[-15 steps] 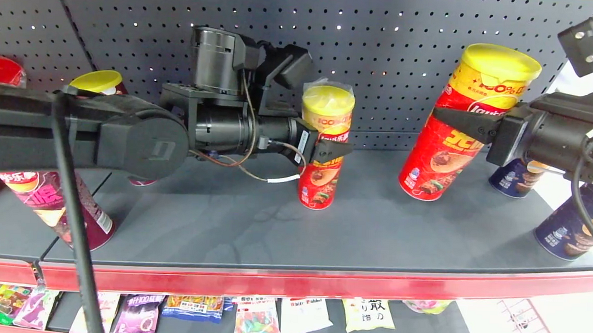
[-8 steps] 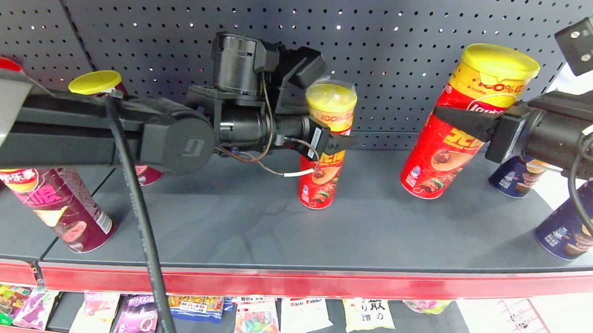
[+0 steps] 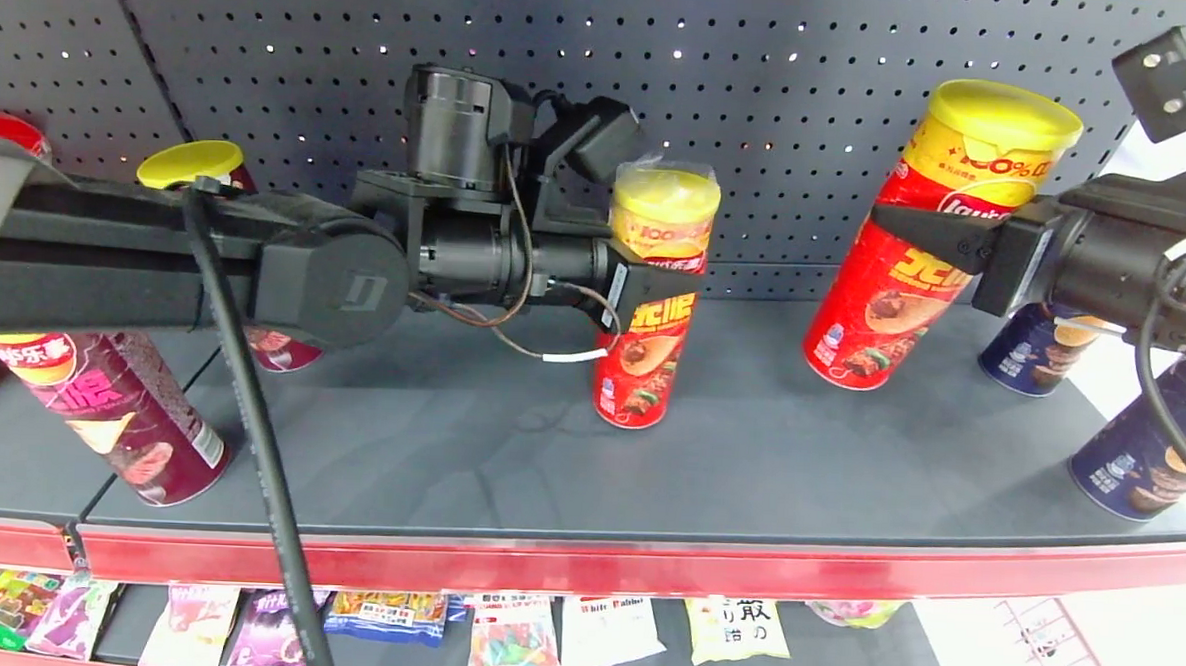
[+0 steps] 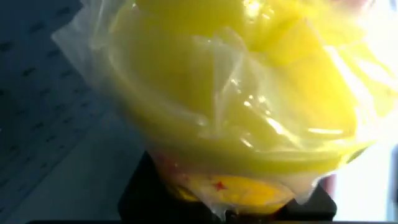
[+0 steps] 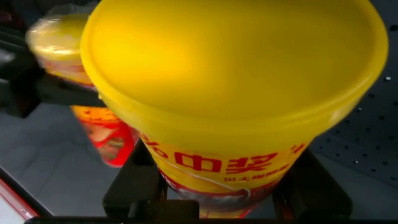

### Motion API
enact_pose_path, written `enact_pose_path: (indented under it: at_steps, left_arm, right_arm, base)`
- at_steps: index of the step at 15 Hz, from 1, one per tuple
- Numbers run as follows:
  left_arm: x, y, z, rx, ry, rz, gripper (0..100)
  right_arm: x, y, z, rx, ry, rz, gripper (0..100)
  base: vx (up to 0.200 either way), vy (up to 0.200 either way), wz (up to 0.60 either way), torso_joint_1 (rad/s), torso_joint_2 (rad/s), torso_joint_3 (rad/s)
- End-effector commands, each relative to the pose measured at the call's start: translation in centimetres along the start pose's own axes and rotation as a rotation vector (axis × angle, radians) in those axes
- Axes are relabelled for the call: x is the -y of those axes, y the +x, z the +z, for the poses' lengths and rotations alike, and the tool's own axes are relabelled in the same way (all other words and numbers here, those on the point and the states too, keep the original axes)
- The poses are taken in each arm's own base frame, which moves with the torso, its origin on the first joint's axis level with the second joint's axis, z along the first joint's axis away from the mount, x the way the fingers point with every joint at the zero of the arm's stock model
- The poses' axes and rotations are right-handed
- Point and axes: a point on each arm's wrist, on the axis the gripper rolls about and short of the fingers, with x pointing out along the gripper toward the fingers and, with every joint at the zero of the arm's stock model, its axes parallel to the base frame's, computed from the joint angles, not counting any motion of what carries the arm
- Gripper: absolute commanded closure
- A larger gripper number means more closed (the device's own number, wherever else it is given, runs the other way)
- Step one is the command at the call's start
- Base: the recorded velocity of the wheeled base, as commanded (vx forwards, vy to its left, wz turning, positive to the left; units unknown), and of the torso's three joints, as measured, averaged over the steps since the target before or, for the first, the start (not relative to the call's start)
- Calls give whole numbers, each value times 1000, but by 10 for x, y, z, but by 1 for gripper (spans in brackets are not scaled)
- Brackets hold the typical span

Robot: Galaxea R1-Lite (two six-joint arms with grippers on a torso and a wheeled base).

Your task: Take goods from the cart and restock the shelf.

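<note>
left tool (image 3: 658, 278) around small red can (image 3: 642, 365) (right tool (image 3: 912, 237): large can (image 3: 869, 325))

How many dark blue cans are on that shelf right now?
2. The back blue can stands just below the right gripper; the front blue can stands at the front right corner of the shelf. The right arm may hide others.

Two red cans: small can (image 3: 647, 350) in left gripper (image 3: 663, 281), large can (image 3: 895, 296) in right gripper (image 3: 912, 237); two blue cans (image 3: 1038, 352) beside the right; two maroon cans (image 3: 114, 417) behind the left; some ten packets (image 3: 515, 640) below.
</note>
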Motion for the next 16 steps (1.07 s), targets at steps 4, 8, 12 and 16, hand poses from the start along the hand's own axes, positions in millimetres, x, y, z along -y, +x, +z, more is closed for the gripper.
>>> enact_pose_path:
  at_steps: [4,8,12,16]
  left_arm:
    - [-4,-31,6,63,155,-185,100]
    - [23,-40,-7,42,194,-293,100]
    - [24,-37,-14,73,203,-334,100]
    - [26,-36,-27,44,178,-346,100]
  right_arm:
    - [0,1,2,7,-2,1,100]
    - [1,1,8,25,-6,-1,100]
    - [1,1,9,30,-7,-2,100]
    - [1,-1,12,39,-8,-3,100]
  base:
    - [0,0,0,0,0,0]
    - [0,0,0,0,0,0]
    - [0,0,0,0,0,0]
    - [0,0,0,0,0,0]
